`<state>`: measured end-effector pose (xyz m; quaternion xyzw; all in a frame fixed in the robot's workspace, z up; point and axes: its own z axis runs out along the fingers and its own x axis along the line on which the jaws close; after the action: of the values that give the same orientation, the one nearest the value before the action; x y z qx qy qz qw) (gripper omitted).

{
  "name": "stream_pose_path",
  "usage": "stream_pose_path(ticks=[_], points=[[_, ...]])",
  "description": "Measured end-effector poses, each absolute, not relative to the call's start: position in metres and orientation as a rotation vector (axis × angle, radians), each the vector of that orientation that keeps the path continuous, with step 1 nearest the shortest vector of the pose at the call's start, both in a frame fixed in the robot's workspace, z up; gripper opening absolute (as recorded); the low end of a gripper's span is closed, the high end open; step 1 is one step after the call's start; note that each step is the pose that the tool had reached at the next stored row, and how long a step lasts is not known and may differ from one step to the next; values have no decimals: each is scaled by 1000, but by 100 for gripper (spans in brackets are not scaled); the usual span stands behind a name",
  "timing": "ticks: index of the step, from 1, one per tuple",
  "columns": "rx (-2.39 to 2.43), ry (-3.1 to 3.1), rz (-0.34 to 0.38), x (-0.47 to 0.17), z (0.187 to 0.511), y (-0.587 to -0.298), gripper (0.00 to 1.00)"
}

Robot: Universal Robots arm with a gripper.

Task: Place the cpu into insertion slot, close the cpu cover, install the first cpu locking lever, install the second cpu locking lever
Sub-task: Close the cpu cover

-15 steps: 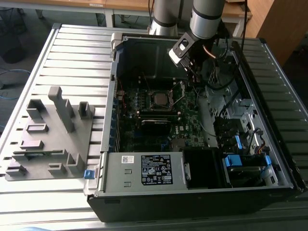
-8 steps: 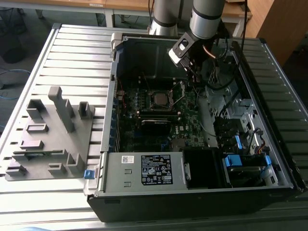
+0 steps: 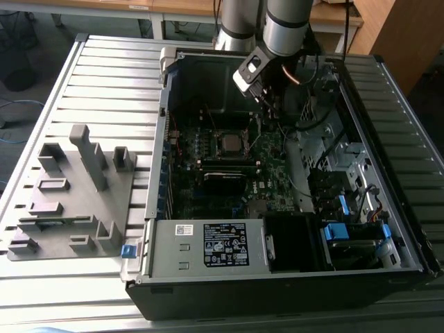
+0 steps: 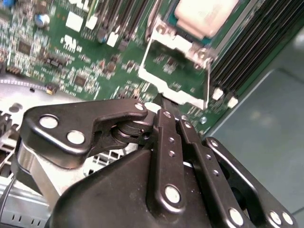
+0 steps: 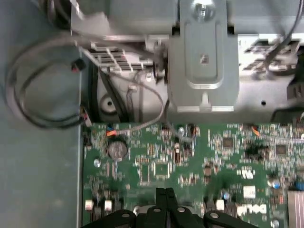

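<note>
We see the arm (image 3: 286, 26) reaching down into an open computer case (image 3: 291, 277) that lies on a slatted metal table (image 3: 104, 83); a grey moulded fixture (image 3: 76, 201) sits on the table towards the exterior view's left, close beside the case; in the second wrist view the hand (image 4: 167, 110) has its two black fingers (image 4: 166, 137) pressed together with nothing between them, and in the first wrist view the hand (image 5: 165, 191) looks the same, narrow and empty, above the green motherboard (image 5: 161, 161); the cpu (image 4: 205, 14) lies flat in the insertion slot (image 4: 186, 37), its pale metal face up; the cpu cover (image 4: 153, 76) is raised off the slot and tilted, so that we see green board through its cut-out middle; the fingertips sit right at the cover's free edge, though we cannot tell whether they touch it; long black memory slots (image 4: 247, 52) run just beside the slot.
</note>
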<state>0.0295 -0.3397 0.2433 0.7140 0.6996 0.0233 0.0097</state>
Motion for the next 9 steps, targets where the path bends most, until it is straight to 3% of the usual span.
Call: stream_pose_path(ticks=[9], points=[[2229, 2181, 83, -7, 243, -340, 11]])
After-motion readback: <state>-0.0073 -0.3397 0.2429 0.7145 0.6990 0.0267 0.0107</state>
